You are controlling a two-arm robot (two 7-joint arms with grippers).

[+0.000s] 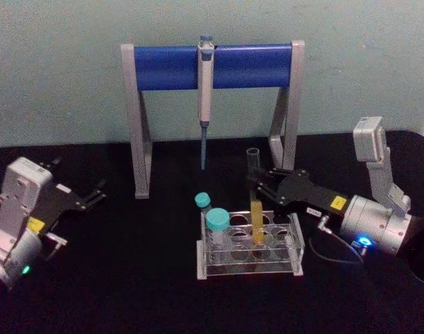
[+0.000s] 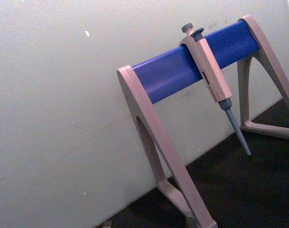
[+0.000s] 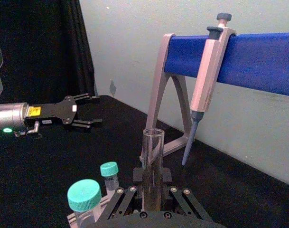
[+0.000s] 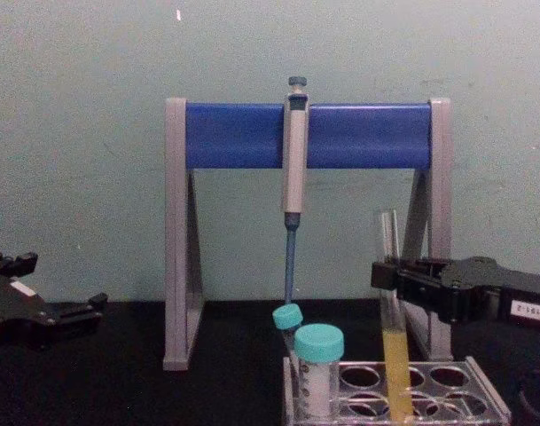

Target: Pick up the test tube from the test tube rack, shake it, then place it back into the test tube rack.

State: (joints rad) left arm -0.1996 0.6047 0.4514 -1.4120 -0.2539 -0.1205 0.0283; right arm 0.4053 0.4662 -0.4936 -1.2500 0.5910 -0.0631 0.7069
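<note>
Long clear glass test tube [image 1: 256,217] with yellow liquid is held partway in low translucent grey plastic rack [image 1: 296,259]. Jaws of right gripper [image 1: 257,184] are clamped on its upper part. Left gripper [image 3: 97,109] is parked at left, jaws apart.

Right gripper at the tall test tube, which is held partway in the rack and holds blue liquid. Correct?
No: the liquid is yellow, as the chest view shows. The right gripper is at the test tube, which is held partway in the test tube rack. The left gripper sits aside.

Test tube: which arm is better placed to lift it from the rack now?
Right. The right gripper is around the test tube in the rack; the left gripper sits open, far off.
</note>
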